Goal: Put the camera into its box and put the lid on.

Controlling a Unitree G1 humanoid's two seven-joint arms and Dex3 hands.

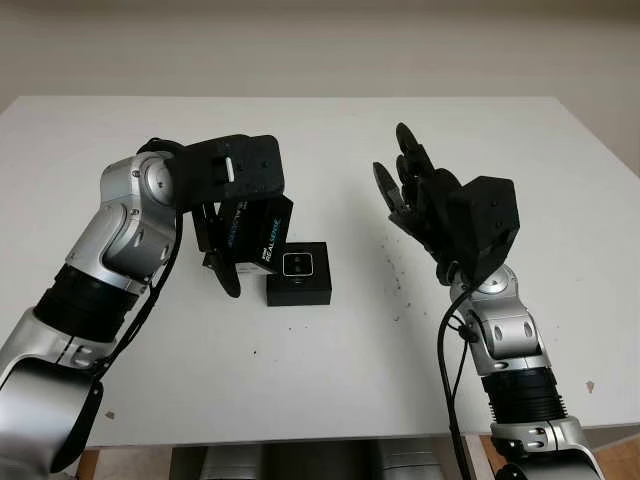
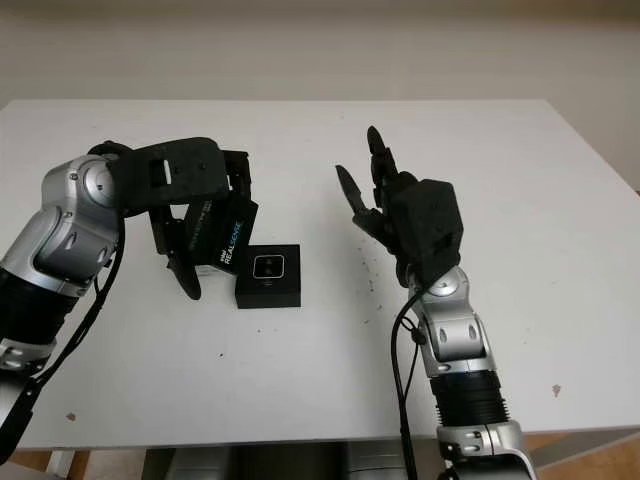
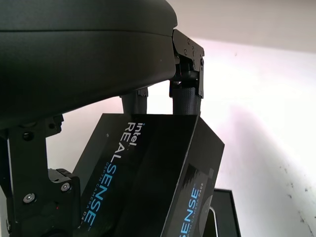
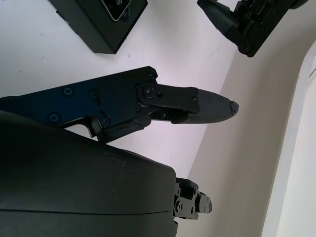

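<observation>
White table [image 1: 330,380]; left hand [image 1: 235,185] fingers grasp lid [image 1: 255,232] beside box [image 1: 299,274]; right hand [image 1: 435,215] released, raised.

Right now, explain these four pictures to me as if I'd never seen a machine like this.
This is a humanoid robot with two metal arms and black three-fingered hands, working at a white table. Two pictures come from the cameras in its head, looking down; the other two sit at the wrists, very close to each hand. On the table lies an open black box with the camera already inside. The left hand, just beside that box, has its fingers closed on the lid, printed "Intel RealSense", held tilted above the table. The right hand is open, raised off to the box's other side.
</observation>
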